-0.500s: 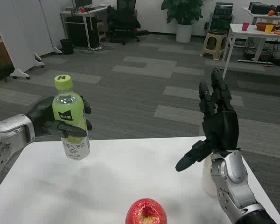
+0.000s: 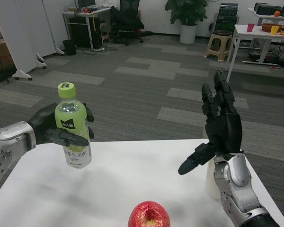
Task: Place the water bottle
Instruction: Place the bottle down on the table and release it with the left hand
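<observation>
Two hands over the white table (image 2: 109,184)
Left hand (image 2: 57,128) grips the water bottle (image 2: 73,126), hiding its middle; right hand (image 2: 219,128) fingers spread; apple (image 2: 149,215) cut off below.

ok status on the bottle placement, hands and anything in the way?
Left hand grips water bottle upright, above table. Right hand open, raised, holding nothing. Apple at near edge, clear of the bottle.
</observation>
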